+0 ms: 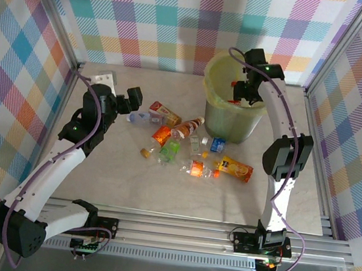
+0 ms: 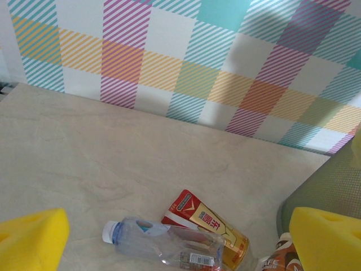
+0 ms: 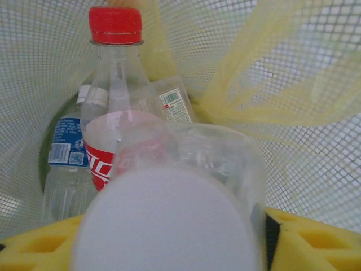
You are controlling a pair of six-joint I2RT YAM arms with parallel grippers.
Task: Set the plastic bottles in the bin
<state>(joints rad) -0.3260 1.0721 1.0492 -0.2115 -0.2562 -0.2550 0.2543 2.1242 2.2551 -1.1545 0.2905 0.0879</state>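
Left gripper [image 1: 135,98]: stands wide apart, grips nothing, hovers high at the left end of the loose bottles [image 1: 186,150] scattered on the table [image 1: 129,182], with a clear bottle [image 2: 163,245] just ahead between its pads [image 2: 31,240]. Right gripper [image 1: 243,90]: reaches down inside the bin [image 1: 232,122], with a white-capped bottle [image 3: 115,84] between its pads [image 3: 316,243], cap pointing toward the wrist camera; clamped or loose, cannot tell. Beyond it in the bin, a blue-labelled bottle [image 3: 62,152].

beige tbl [image 1: 128,188] | plaid walls [image 1: 150,13] | alu frame [image 1: 176,231] | white obj [image 1: 104,77] far-left
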